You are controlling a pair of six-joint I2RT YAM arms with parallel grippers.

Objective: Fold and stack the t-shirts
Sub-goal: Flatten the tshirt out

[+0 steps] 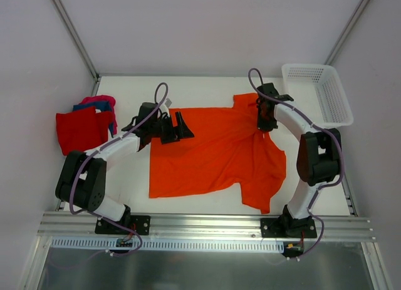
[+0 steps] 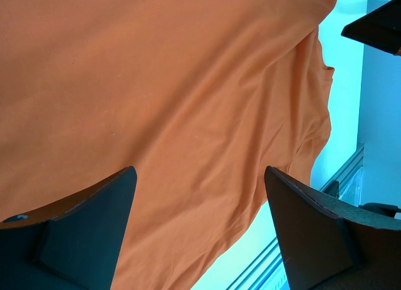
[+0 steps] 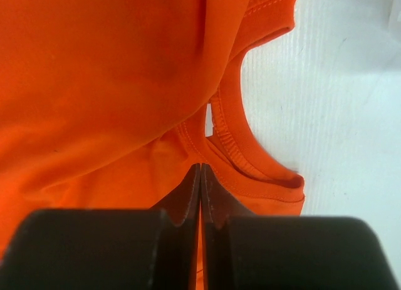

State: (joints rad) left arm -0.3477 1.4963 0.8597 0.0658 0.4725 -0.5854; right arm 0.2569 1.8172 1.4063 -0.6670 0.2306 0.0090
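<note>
From above, the orange t-shirt (image 1: 213,152) lies spread at the centre of the table (image 1: 125,177). The folded red t-shirt (image 1: 81,130) sits at 9 o'clock and the white mesh basket (image 1: 319,93) at 2 o'clock.

In the left wrist view, the left gripper (image 2: 197,177) hangs over orange cloth with its jaws wide apart.

In the right wrist view, the right gripper (image 3: 200,168) has its jaws pressed together beside the collar (image 3: 250,158). I cannot tell whether cloth is pinched.

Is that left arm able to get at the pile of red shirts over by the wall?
Probably yes. The shirt pile lies uncovered on that arm's own side, with nothing between them, and the left gripper hangs open and empty over the orange shirt. It would have to swing outward.
</note>
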